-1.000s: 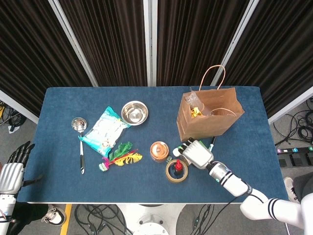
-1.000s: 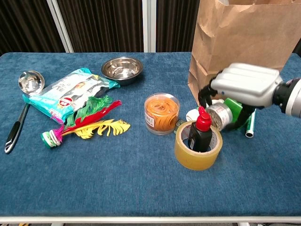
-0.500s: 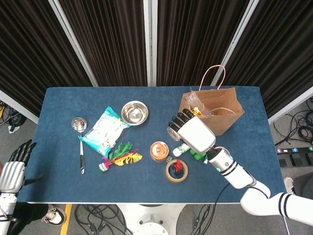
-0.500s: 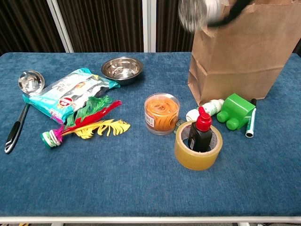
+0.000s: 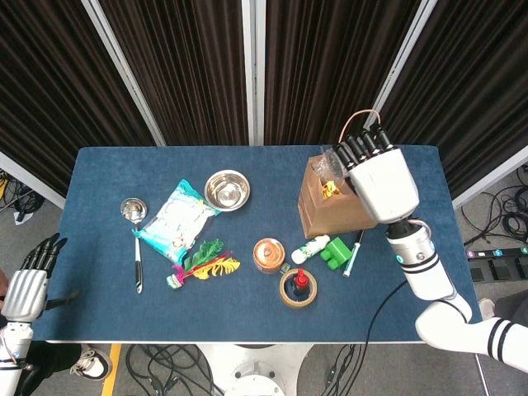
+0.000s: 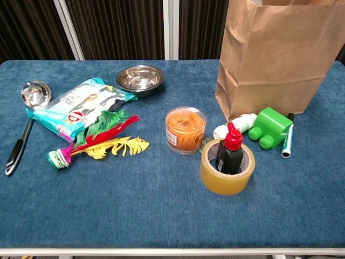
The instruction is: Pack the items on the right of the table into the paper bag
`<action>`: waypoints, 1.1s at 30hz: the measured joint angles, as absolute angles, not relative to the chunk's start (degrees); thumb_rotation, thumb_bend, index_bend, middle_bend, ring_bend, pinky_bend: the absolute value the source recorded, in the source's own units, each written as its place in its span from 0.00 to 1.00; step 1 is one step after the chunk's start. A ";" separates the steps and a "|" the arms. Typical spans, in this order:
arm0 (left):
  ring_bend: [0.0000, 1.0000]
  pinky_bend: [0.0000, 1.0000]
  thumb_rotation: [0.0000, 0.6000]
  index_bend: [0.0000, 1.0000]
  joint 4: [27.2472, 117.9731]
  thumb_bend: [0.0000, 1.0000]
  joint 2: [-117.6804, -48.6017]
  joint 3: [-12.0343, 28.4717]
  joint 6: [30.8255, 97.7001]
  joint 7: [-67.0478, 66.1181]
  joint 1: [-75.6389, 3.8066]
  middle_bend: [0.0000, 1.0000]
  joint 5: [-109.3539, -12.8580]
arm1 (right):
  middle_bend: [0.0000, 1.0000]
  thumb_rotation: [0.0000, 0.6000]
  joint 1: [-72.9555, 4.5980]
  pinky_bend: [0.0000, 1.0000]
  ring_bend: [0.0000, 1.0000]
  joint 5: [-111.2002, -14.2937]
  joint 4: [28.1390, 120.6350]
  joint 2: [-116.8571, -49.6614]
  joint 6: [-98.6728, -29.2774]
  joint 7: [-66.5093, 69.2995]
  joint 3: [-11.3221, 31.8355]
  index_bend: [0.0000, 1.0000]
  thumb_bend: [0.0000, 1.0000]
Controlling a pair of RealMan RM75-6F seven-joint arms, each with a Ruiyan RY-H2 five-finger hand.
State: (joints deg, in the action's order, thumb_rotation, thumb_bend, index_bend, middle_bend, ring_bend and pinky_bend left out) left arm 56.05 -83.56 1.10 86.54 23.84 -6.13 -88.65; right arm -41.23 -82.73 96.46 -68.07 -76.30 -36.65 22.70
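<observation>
Above the open top of the brown paper bag (image 5: pixel 351 202) at the far right, the right hand (image 5: pixel 375 177) is seen, its grasp undeterminable, while the rigid, light green plastic block (image 6: pixel 272 125) beside the bag is judged best gripped across its flat sides.

White right hand (image 5: pixel 381 183), black fingers (image 5: pixel 363 145)
</observation>
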 measured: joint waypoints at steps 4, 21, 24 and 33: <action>0.02 0.15 1.00 0.09 56.22 0.17 -83.42 0.97 86.42 23.70 -5.96 0.12 -88.48 | 0.45 1.00 -40.25 0.34 0.35 -78.63 92.47 -68.79 -76.79 -37.35 22.92 0.53 0.16; 0.02 0.15 1.00 0.09 56.37 0.17 -83.37 0.85 86.11 23.43 -5.94 0.12 -88.28 | 0.40 1.00 -39.17 0.22 0.26 -66.38 91.16 -68.79 -70.44 -37.59 20.82 0.40 0.00; 0.02 0.15 1.00 0.09 56.34 0.17 -83.39 0.86 86.14 23.47 -5.94 0.12 -88.29 | 0.38 1.00 -39.34 0.21 0.25 -65.59 91.81 -68.28 -69.88 -37.66 20.55 0.38 0.00; 0.02 0.15 1.00 0.09 56.35 0.17 -83.46 0.86 86.21 23.46 -5.94 0.12 -88.30 | 0.33 1.00 -39.68 0.15 0.20 -65.04 93.26 -67.44 -69.71 -36.88 20.04 0.30 0.00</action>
